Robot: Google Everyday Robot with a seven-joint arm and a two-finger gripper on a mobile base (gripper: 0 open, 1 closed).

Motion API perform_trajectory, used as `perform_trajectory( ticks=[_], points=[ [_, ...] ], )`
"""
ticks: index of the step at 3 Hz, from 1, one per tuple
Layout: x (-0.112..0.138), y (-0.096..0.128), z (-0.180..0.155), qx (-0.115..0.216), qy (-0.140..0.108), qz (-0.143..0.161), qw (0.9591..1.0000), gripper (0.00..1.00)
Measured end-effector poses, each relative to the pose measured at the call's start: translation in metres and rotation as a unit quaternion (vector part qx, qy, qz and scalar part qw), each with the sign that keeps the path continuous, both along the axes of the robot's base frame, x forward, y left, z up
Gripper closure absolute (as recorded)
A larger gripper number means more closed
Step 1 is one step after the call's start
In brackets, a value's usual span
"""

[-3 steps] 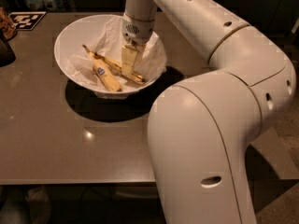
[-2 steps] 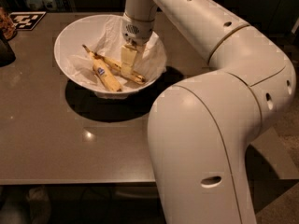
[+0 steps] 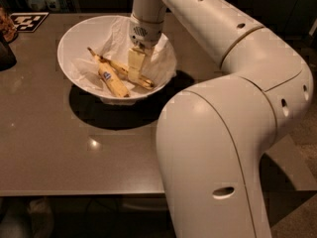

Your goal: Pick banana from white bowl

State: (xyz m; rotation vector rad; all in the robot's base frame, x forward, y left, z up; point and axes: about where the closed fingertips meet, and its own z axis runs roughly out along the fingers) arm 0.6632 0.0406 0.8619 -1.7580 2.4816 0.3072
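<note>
1. Since the arm's bulky white links (image 3: 237, 148) fill the near right, the view is clear only over the left of the grey-brown table (image 3: 59, 148).
2. White bowl (image 3: 79, 31) sits on the table past the bare near stretch, lined with crumpled white paper (image 3: 159, 63).
3. Two fruits lie inside. The shorter, thicker banana with a blue sticker (image 3: 113, 82) is toward 6 o'clock. The task's banana (image 3: 117, 65), slim and brown-speckled, runs from 10 to 4 o'clock just behind it, the two close alongside.
4. Gripper (image 3: 134, 68) is down inside the bowl, about 4 o'clock of centre, on the speckled banana's lower half. Whether it has the fruit clamped or merely straddles it I cannot tell.
5. Step in hand, as I judge it: the grasp itself. Next comes a firm hold, then a straight lift clear of the rim.
6. Hazards: the stickered banana lying so near may get nudged or dragged, and the paper may snag.
7. Farther off, a black-and-white marker card (image 3: 27, 20) at 10 o'clock of the bowl and a dark object (image 3: 6, 53) at 9; neither is in the way.
</note>
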Motion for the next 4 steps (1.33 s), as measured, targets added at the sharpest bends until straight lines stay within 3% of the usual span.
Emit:
perform_trajectory(
  ticks=[2,3,4],
  points=[
    [0.000,0.000,0.000,0.000,0.000,0.000,1.0000,0.39],
    [-0.008,0.010,-0.019,-0.012,0.017,0.024,0.9995,0.38],
    [-0.008,0.010,-0.019,-0.012,0.017,0.024,0.9995,0.38]
  ],
)
